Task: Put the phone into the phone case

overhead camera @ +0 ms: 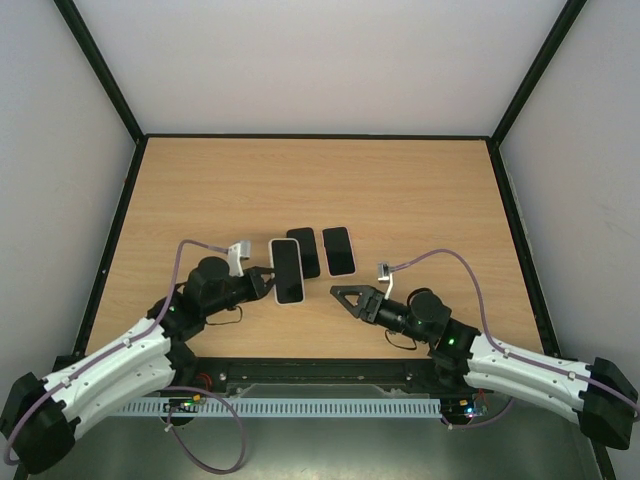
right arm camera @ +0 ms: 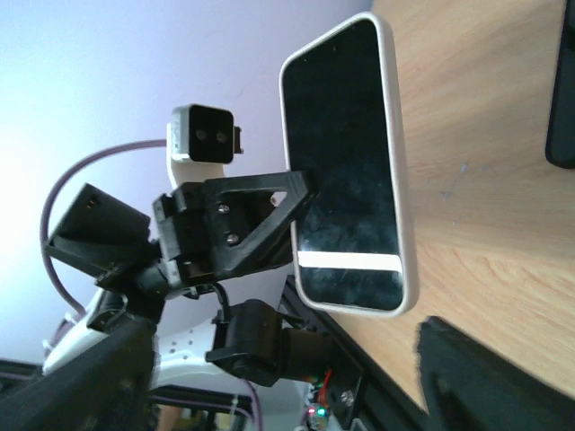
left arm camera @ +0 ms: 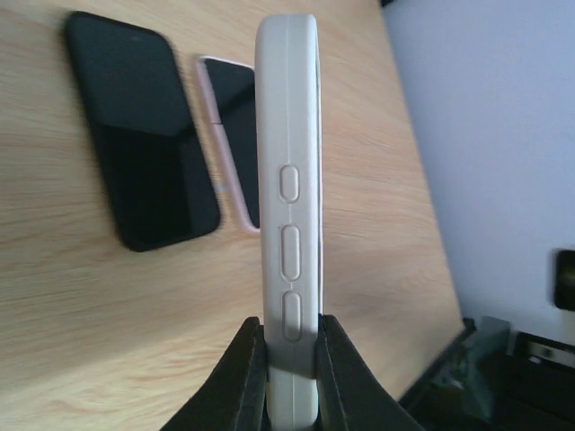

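With the left fingers (left arm camera: 247, 368) clamped on the phone case (left arm camera: 287, 180), lower it to the table with the phone (right arm camera: 346, 162) in it and let go.

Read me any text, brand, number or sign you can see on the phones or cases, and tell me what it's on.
No readable text shows in any view.
white case, held by the left gripper: three blank button bumps, no logo.
phone screen in that case: dark, with only a bright reflection stripe.
black phone and pink-rimmed case: no print visible.
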